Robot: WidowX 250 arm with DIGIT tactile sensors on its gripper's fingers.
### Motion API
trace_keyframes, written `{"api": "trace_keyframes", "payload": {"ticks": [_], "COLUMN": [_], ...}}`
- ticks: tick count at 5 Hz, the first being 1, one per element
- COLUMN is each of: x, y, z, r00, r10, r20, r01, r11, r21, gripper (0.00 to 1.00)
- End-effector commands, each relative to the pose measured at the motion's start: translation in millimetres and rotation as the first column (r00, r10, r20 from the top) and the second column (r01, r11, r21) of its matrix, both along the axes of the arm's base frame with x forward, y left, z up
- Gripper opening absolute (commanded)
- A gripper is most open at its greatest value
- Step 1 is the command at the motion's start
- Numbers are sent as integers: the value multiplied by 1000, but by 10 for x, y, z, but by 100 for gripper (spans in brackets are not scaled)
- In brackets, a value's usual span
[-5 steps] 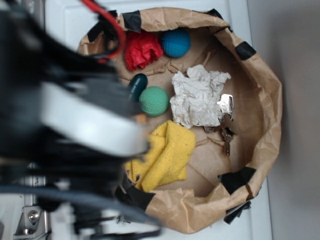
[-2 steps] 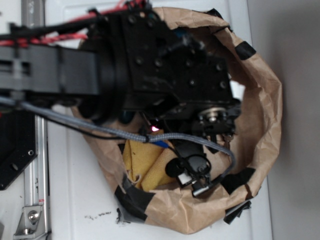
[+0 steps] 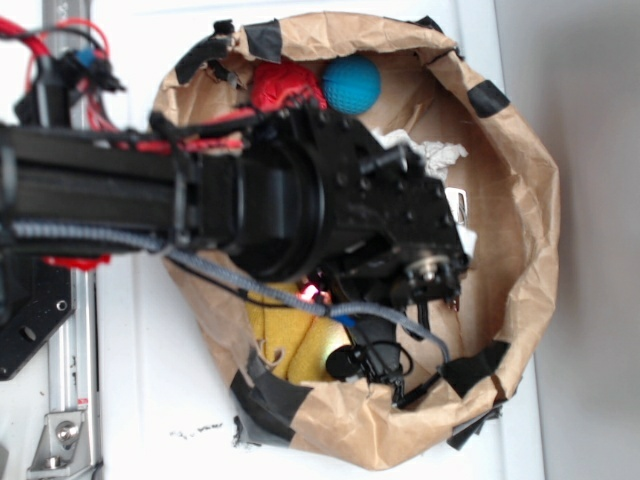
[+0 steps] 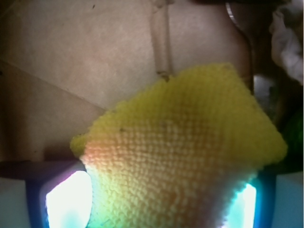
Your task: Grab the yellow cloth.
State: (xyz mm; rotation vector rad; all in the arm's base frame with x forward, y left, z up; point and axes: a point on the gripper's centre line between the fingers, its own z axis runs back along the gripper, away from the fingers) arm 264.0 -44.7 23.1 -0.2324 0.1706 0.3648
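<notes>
The yellow cloth (image 3: 285, 335) lies on the floor of the brown paper bag (image 3: 530, 200), near its front left wall, mostly covered by my black arm (image 3: 330, 200). In the wrist view the fuzzy yellow cloth (image 4: 190, 142) fills the middle and reaches down between my two glowing fingers (image 4: 66, 199). My gripper (image 4: 156, 202) is open, with the pads wide apart on either side of the cloth. In the exterior view my wrist hides the fingers.
In the bag with the cloth are a blue ball (image 3: 351, 84), a red tissue wad (image 3: 275, 85), a white paper wad (image 3: 435, 155) and a metal key piece (image 3: 458, 205). The bag's taped walls rise all round. A green ball edge (image 4: 295, 137) shows at the right.
My arm has swung in over the bag and come down over the yellow cloth, now covering the green ball and most of the white paper wad. The cloth has stayed in place.
</notes>
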Motion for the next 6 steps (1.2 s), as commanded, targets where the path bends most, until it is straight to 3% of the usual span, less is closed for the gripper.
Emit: {"api": "trace_keyframes", "payload": {"ticks": [1,2,3,4,5,6], "x": [37,-12,-116,-154,-85,50], "y": [128,489,697,708,595,443], "z": [579,1088,1641,1947,1696,1204], "r00": [970,908,848,843,908,947], "r10": [-72,-91,-236,-328,-256,-165], "r20": [234,409,475,426,332,277], "r01": [59,34,98,158,156,120], "r11": [996,989,950,908,941,978], "r21": [64,145,296,387,299,171], "gripper": [0,0,0,0,100,100]}}
